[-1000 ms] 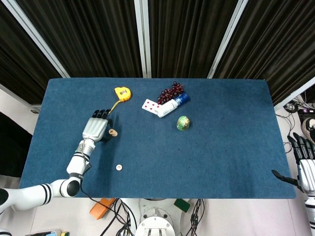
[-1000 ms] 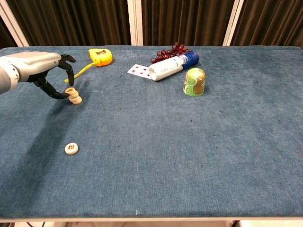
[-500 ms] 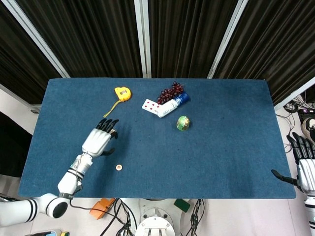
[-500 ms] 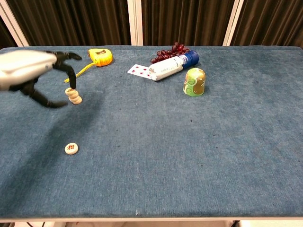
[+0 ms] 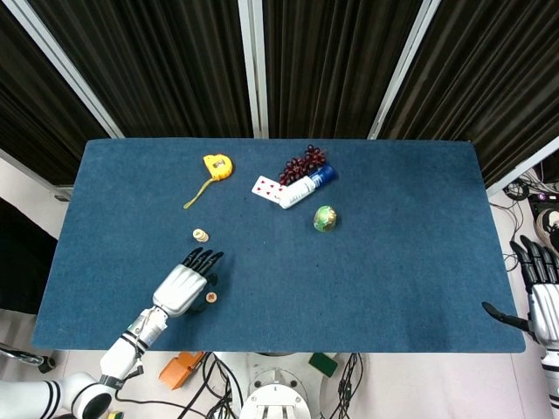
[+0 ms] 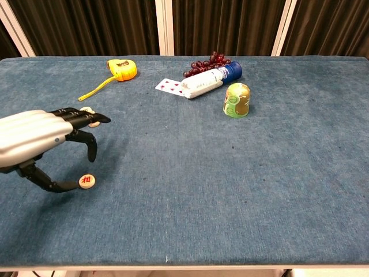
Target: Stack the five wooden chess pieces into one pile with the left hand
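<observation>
Your left hand (image 6: 34, 141) hovers with fingers spread, holding nothing, just above the loose piece (image 6: 86, 181), which bears a red character. The stack (image 5: 201, 235) stands apart, farther back. Your right hand (image 5: 541, 301) hangs open off the table (image 5: 393, 262) edge.

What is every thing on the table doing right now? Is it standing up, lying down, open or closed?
left hand: open, fingers spread above the loose chess piece, holding nothing
right hand: open, off the table's edge
loose chess piece: lying flat, alone
pile of chess pieces: stacked, standing
tape measure: tape pulled out
bottle: lying down, cap on
playing card: lying flat, face up
green cup: standing
grapes: lying in a bunch
</observation>
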Controlling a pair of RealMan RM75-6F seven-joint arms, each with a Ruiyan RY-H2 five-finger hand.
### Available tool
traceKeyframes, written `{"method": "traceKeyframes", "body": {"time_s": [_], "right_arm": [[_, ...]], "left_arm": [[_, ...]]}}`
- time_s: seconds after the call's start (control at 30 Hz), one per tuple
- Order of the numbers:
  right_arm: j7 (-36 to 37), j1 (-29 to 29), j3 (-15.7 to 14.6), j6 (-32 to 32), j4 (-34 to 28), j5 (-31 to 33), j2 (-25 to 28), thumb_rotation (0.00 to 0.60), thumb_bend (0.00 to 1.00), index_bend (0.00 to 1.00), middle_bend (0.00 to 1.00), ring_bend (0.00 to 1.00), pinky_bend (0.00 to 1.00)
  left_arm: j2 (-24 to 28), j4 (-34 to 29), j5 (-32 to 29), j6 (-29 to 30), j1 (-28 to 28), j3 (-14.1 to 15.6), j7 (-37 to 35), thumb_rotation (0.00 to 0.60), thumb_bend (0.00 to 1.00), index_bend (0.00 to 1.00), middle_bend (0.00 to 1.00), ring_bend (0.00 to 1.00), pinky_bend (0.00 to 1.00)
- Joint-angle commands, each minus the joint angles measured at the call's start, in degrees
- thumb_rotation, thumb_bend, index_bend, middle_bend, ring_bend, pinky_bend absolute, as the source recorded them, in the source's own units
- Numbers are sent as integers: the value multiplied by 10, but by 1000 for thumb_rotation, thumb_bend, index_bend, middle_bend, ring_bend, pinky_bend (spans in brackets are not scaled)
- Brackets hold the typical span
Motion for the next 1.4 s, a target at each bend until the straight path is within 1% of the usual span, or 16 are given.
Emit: {"method": "traceKeyframes", "body": {"time_s": [0.03,0.17,0.57,0.67,0.97,1.07,1.17,1.3,1.4], "right_arm": [[0,0,0,1,0,0,0,600,124,0,0,0,0],[-2,0,0,0,-1,0,1,600,123,0,0,0,0],[-6,2,0,-5,-5,1,0,600,123,0,0,0,0],[-6,2,1,-6,-4,3,0,600,123,0,0,0,0],[-3,2,0,-5,-3,1,-1,600,124,0,0,0,0],[-2,1,0,-3,-1,0,-2,600,123,0,0,0,0],[0,0,0,-1,1,0,-2,600,123,0,0,0,0],[1,1,0,-1,1,0,-2,600,123,0,0,0,0],[0,2,0,-2,1,-1,-2,600,123,0,0,0,0]], "left_arm": [[-9,9,-2,-6,4,-2,9,600,230,409,0,0,0],[-18,18,-3,-11,8,-3,16,600,267,414,0,0,0],[-27,24,-2,-24,15,-9,15,600,274,429,0,0,0],[-27,24,-3,-27,16,-10,18,600,281,444,0,0,0],[-27,24,-6,-35,19,-15,18,600,349,508,0,0,0],[-21,19,-4,-33,18,-20,14,600,353,512,0,0,0],[-10,8,-4,-28,15,-34,11,600,353,513,0,0,0],[9,-14,-20,-29,0,-72,3,600,349,513,0,0,0],[20,-22,-50,-43,-19,-109,4,600,349,513,0,0,0]]}}
